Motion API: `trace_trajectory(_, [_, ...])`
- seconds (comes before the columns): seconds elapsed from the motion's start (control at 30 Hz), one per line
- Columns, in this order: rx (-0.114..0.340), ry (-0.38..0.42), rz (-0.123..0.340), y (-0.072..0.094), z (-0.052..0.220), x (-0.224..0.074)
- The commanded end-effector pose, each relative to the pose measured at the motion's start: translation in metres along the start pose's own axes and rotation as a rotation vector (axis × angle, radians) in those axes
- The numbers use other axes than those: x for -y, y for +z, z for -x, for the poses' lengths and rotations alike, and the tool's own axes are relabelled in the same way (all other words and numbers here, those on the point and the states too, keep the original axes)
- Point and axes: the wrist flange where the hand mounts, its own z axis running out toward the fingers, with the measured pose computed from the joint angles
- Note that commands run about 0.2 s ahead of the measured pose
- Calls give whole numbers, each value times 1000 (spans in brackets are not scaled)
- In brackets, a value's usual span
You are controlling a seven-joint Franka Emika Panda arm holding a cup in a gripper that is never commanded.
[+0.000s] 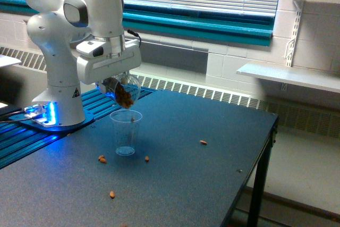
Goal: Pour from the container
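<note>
My gripper is shut on the container, a clear smooth-walled cup tipped steeply with its rim facing down and toward the exterior view's right. Brown nut-like pieces sit bunched at its lowered rim. Directly under that rim the smaller clear cup stands upright on the dark table; it looks nearly empty. Several brown pieces lie scattered on the table: two left of the cup, one right of it, one nearer the front, one far right.
The arm's white base stands at the table's back left, beside a blue-lit ribbed strip. The table's right edge drops off to the floor. A white shelf hangs on the wall at right.
</note>
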Motion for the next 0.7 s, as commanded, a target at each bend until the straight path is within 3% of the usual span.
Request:
trace_trajectory(0.03, [28, 28, 22, 20, 10, -1])
trace_trajectory(0.53, [25, 37, 47, 42, 8, -3])
trace_trajectory(0.7, [58, 47, 48, 48, 12, -2])
